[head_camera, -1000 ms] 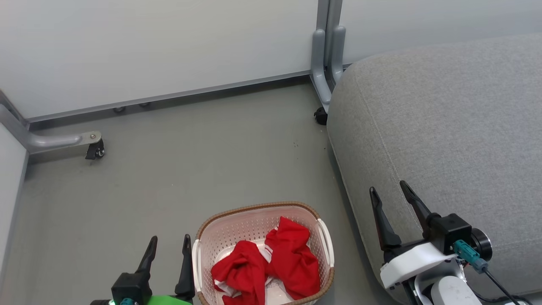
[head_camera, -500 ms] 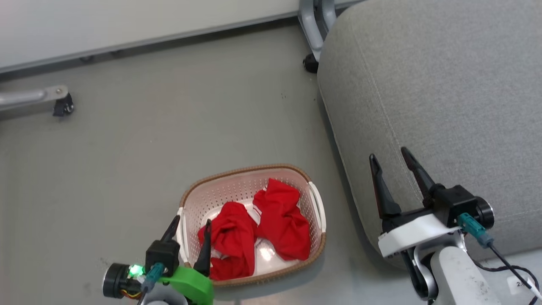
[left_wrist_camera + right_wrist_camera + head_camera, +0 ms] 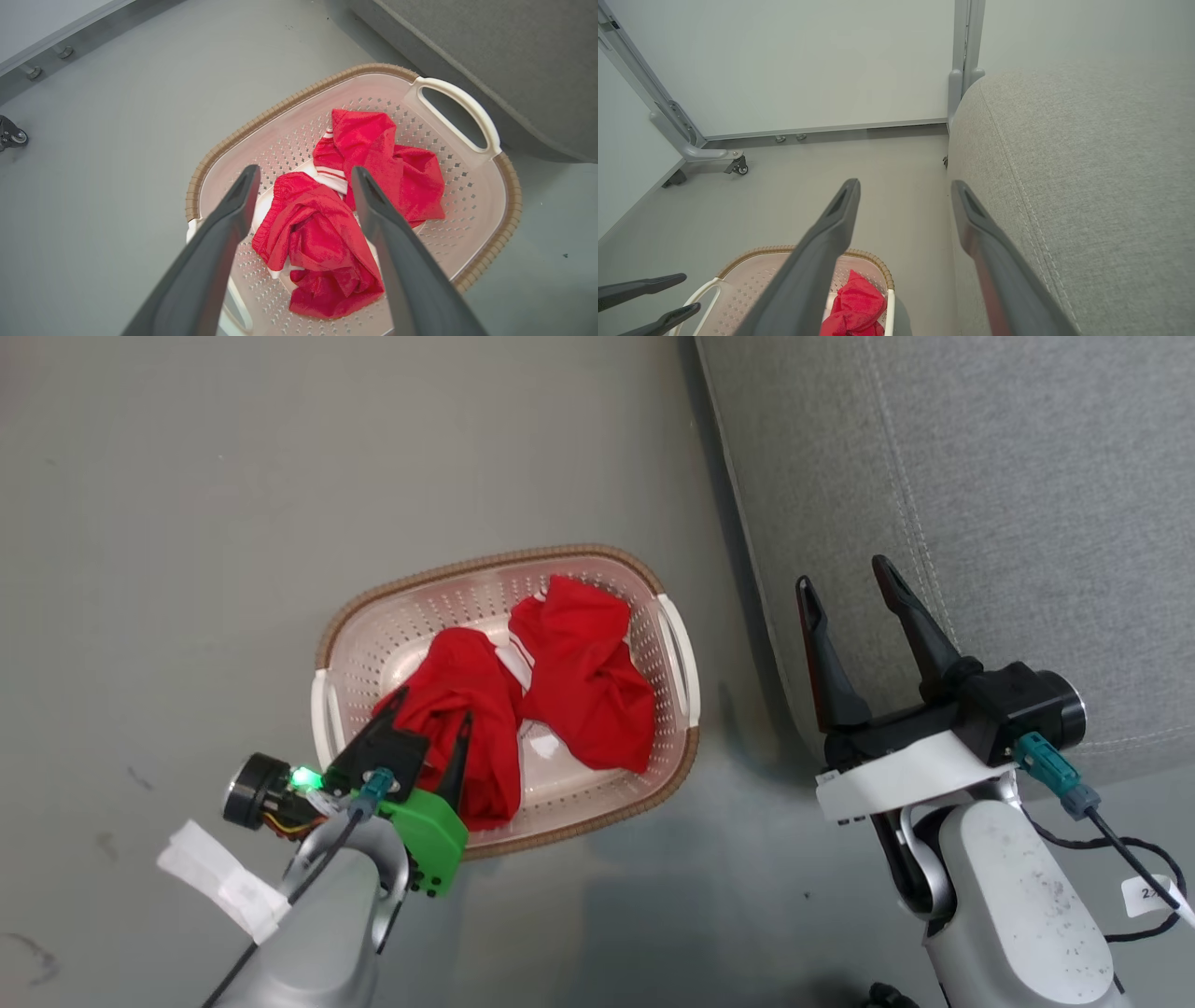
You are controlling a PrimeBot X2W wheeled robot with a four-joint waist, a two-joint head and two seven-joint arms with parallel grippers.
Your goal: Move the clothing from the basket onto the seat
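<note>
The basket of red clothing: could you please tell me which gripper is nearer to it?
Left. The left gripper hangs open over the basket, above one red garment. The right gripper is off to the side, over the grey seat.

Light was bright, even and diffuse, falling from above; the floor [image 3: 187, 523] had a faint sheen and took a soft-edged shadow just beside the basket [image 3: 411, 581]; a darker band of shadow ran along the foot of the seat [image 3: 1027, 476]; the basket's glossy bottom showed a small pale glare; a green lamp [image 3: 301, 777] glowed near the left hand [image 3: 434, 704]; in both wrist views the near fingers [image 3: 219, 242] looked soft and oversized; straight lines leaned and bowed toward the edges.
</note>
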